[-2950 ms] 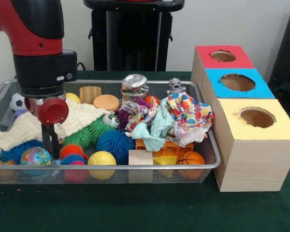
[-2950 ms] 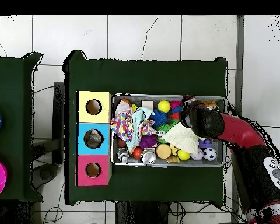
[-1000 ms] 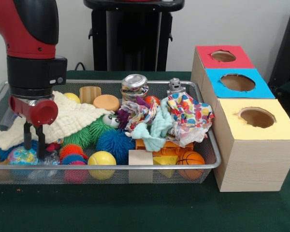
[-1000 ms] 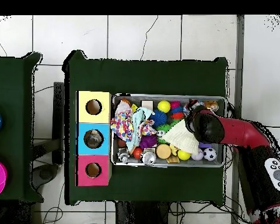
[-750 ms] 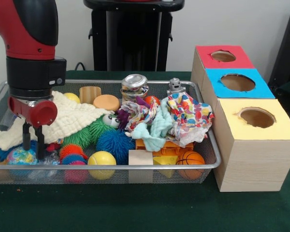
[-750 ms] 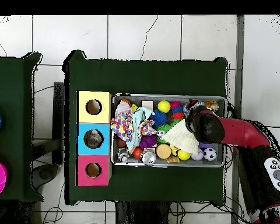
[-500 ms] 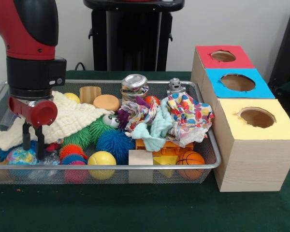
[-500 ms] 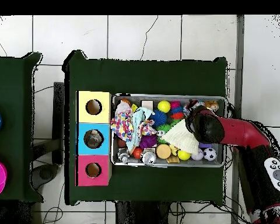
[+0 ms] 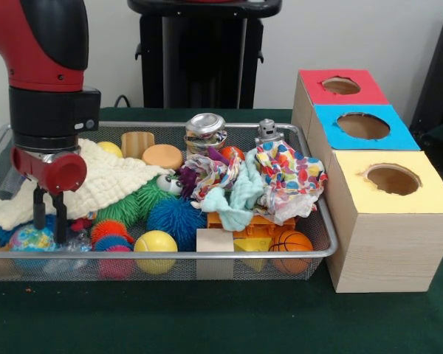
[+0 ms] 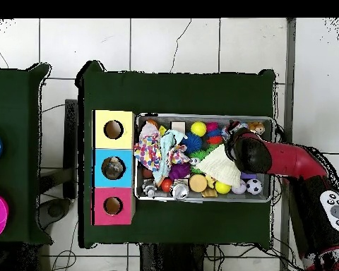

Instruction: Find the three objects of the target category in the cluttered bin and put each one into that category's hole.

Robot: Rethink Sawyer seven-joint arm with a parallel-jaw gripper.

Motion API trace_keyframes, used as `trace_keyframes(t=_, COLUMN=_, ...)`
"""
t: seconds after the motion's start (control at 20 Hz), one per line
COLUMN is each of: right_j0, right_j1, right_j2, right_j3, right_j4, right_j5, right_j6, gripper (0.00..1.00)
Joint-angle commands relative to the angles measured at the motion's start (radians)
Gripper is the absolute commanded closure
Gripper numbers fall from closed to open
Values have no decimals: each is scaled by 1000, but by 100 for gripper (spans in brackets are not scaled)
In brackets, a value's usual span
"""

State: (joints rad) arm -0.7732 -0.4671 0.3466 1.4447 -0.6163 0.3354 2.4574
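The wire-mesh bin (image 9: 207,255) lies on the green table and is full of toys; it also shows in the overhead view (image 10: 200,116). My gripper (image 9: 49,231) hangs low over the bin's left near corner, its fingers (image 9: 59,221) a little apart with nothing clearly between them. A bit of wrinkly clear plastic (image 9: 75,242), perhaps a bottle, lies just right of the fingertips among the balls. No blue-labelled bottle shows. The red-faced hole (image 9: 341,85) is on the farthest box at the right and also shows in the overhead view (image 10: 113,205). In the overhead view the arm's head (image 10: 246,149) hides the fingers.
A cream cloth (image 9: 103,181) lies beside the gripper, with a globe ball (image 9: 28,239), spiky balls (image 9: 176,218) and a yellow ball (image 9: 156,243) nearby. A shiny metal can (image 9: 205,131) stands at the back. The blue-faced hole (image 9: 363,125) and yellow-faced hole (image 9: 393,178) are nearer.
Since three seconds ago the gripper has shifted left toward the bin's end and its two fingers now show apart. Over the last second it has hardly moved.
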Motion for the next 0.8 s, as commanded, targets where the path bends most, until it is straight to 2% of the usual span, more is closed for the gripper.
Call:
trace_keyframes(t=0.05, right_j0=-3, right_j1=32, right_j2=-61, right_j3=-6, right_j4=-77, right_j5=101, right_j6=-148, gripper=0)
trace_keyframes(t=0.15, right_j0=3, right_j1=29, right_j2=-77, right_j3=36, right_j4=-71, right_j5=75, right_j6=-105, gripper=0)
trace_keyframes(t=0.3, right_j0=-8, right_j1=30, right_j2=-68, right_j3=88, right_j4=-60, right_j5=51, right_j6=-88, gripper=0)
trace_keyframes(t=0.55, right_j0=14, right_j1=17, right_j2=-95, right_j3=121, right_j4=-56, right_j5=18, right_j6=-34, gripper=0)
trace_keyframes(t=0.8, right_j0=2, right_j1=24, right_j2=-85, right_j3=126, right_j4=-48, right_j5=8, right_j6=-40, gripper=0)
